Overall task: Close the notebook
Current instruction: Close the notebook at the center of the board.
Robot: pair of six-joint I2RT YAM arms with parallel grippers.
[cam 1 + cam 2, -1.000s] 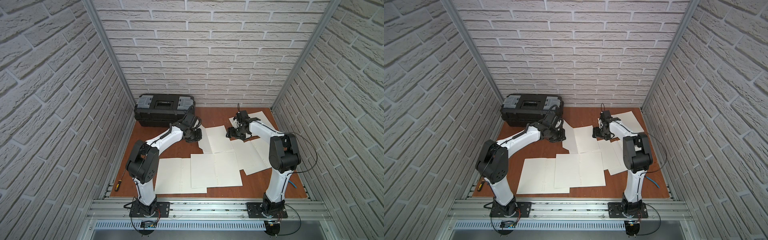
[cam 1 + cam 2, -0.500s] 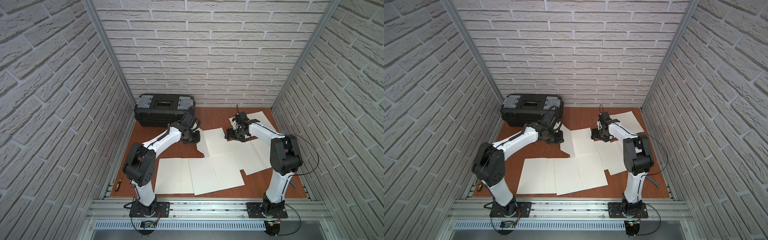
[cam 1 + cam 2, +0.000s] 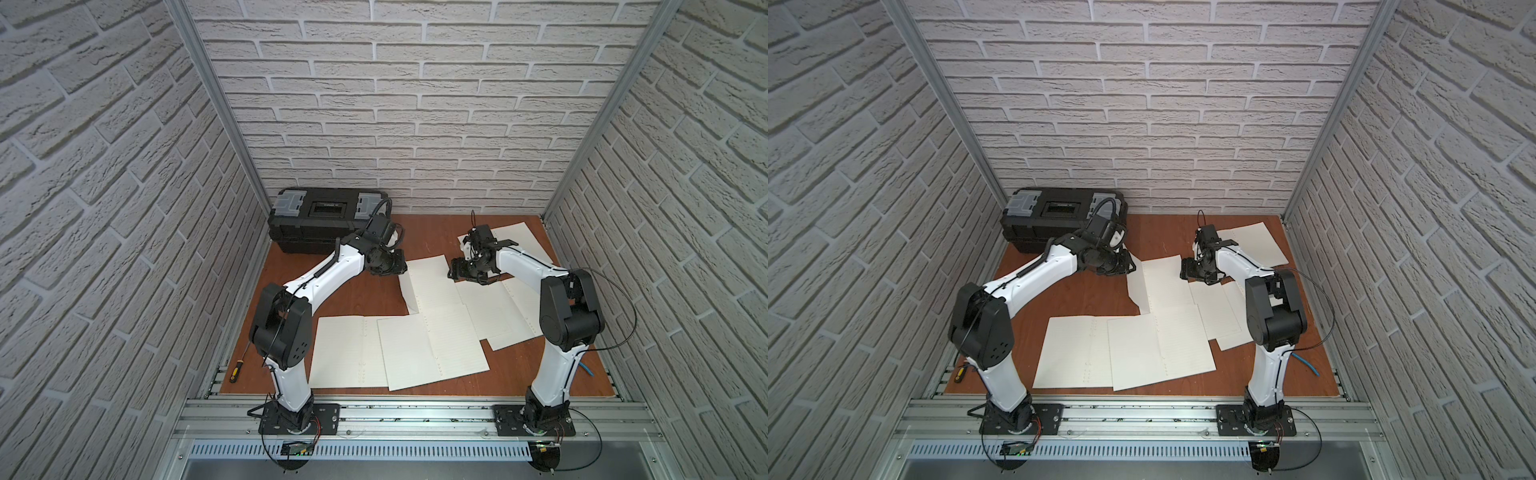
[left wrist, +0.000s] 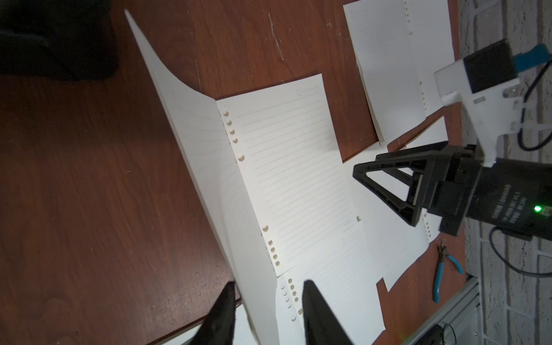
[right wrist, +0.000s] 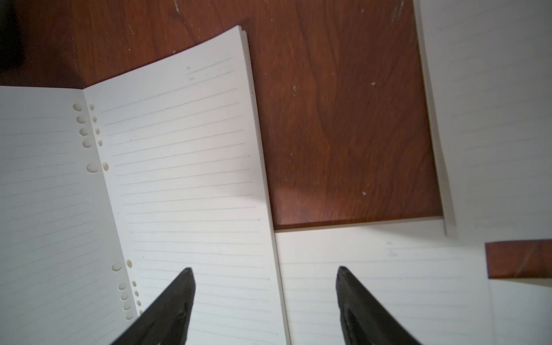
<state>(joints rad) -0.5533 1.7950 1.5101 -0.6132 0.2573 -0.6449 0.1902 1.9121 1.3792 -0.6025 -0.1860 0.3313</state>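
Notebook (image 3: 432,282) lies open mid-back on table (image 3: 353,299); left gripper (image 4: 268,285), jaws apart, straddles its raised left leaf; right gripper (image 5: 264,270), jaws wide apart, hangs over its right page's outer edge.

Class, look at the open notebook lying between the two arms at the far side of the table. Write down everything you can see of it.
The notebook is a thin stack of cream, lined paper pages with punched holes along the fold and no visible cover. It lies open on the brown wooden table. The flat page faces up; the raised leaf curves upward between the open fingers of the left tool.
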